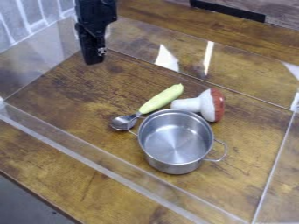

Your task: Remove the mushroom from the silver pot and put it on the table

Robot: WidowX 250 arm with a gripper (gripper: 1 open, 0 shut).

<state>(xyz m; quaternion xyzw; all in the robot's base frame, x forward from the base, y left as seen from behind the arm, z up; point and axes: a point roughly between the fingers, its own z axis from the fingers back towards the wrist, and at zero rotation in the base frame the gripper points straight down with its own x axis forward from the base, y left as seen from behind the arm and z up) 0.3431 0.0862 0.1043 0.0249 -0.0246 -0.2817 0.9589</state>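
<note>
The black metal gripper (91, 58), closed and empty, hangs near the worktop's (73, 96) far-left corner, apparently clear of the red-capped, white-stemmed toy mushroom (212, 105), already out.

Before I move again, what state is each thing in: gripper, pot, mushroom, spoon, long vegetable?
Gripper: shut, raised at the far left, away from the items.
Silver pot: upright, uncovered, nothing inside.
Mushroom: out of the pot, lying on its side behind it, cap to the right.
Spoon: lying on the table, bowl toward the left.
Long vegetable: lying flat, beside the mushroom.
</note>
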